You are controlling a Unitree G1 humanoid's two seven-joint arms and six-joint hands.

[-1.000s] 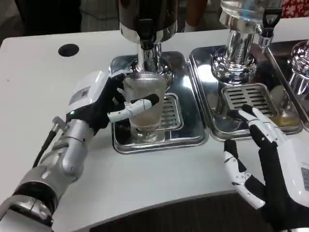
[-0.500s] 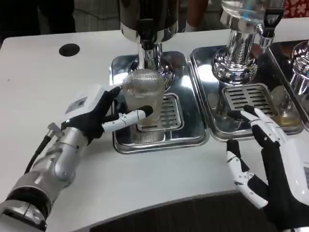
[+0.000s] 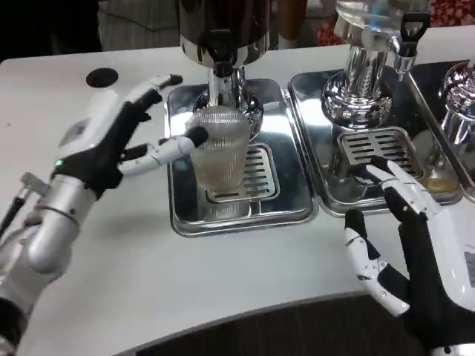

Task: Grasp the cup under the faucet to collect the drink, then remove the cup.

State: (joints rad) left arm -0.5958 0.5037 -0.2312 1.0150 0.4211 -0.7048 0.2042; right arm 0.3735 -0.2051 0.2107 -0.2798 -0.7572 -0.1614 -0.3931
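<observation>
A clear ribbed glass cup (image 3: pixel 220 148) is seen standing on the slotted grate of a shiny steel drip tray (image 3: pixel 185 215), directly below the chrome faucet (image 3: pixel 220 78) of a dark-bodied drink dispenser (image 3: pixel 223 22). A little pale liquid is visible in the cup's lower part. The left hand (image 3: pixel 111 141) is held at the cup's left side with its white-and-black fingers spread wide; one fingertip (image 3: pixel 194 136) is shown against the cup's upper wall, though it cannot be told whether it is actually touching, and the cup is not gripped. The upper fingers are raised over the tray's left rim, apart from the glass.

On the right, a second steel drip tray (image 3: pixel 326 196) is pictured beneath a chrome-based dispenser (image 3: pixel 361 89) with a clear vessel and a black tap handle (image 3: pixel 412 33). The right hand (image 3: pixel 415 245) is raised open near the table's front edge, fingers apart and nothing held, with its fingertips reaching over the near rim of that second tray. A round black hole (image 3: pixel 102 77) is visible in the white table (image 3: pixel 96 282) at the far left.
</observation>
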